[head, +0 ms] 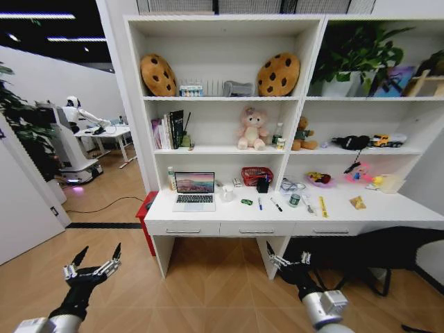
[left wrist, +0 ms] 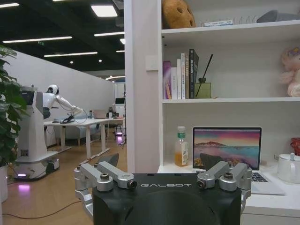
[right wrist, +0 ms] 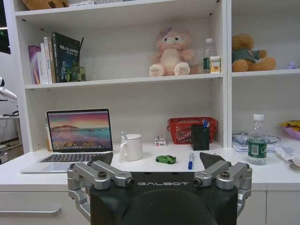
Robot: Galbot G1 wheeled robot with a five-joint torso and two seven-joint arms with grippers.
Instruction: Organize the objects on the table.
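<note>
White bench (head: 388, 208) is well ahead of both tools, so nothing is held yet. Left tool (head: 94, 262) and right tool (head: 288, 260) hang low w/ fingers spread. Laptop (head: 195, 191), green item (head: 247, 202), pens (head: 260, 204) lie ahead, untouched.

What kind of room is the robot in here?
Probably an office or robotics lab staged as a home study: a white desk with an open laptop, shelving with books and plush toys, and another robot behind.
</note>
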